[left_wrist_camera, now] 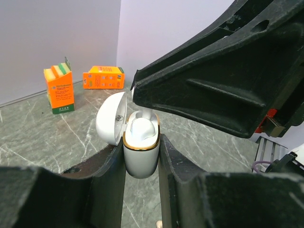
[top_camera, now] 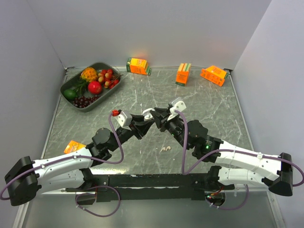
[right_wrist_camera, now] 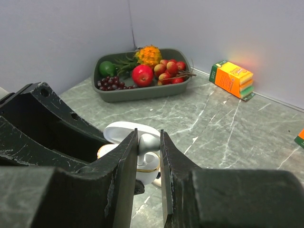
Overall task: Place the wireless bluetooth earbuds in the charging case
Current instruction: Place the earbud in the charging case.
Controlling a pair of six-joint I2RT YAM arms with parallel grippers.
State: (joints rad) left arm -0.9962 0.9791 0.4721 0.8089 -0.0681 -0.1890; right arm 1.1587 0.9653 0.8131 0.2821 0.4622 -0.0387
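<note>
My left gripper (left_wrist_camera: 141, 151) is shut on the white charging case (left_wrist_camera: 141, 154), held upright above the table with its gold rim showing. Its lid (left_wrist_camera: 110, 119) is swung open to the left. My right gripper (right_wrist_camera: 148, 138) is shut on one pale earbud (right_wrist_camera: 150, 141), whose stem points down into the case (right_wrist_camera: 151, 166). From above, both grippers meet at mid-table around the case (top_camera: 148, 113). Two more small white earbuds (top_camera: 165, 149) lie on the table nearer the arm bases. The right finger (left_wrist_camera: 213, 85) hides part of the case's opening in the left wrist view.
A green tray of fruit (top_camera: 71, 80) stands at the back left. Orange cartons sit along the back wall (top_camera: 137, 65) (top_camera: 183, 73) (top_camera: 213, 75). Another orange carton (top_camera: 74, 146) lies beside my left arm.
</note>
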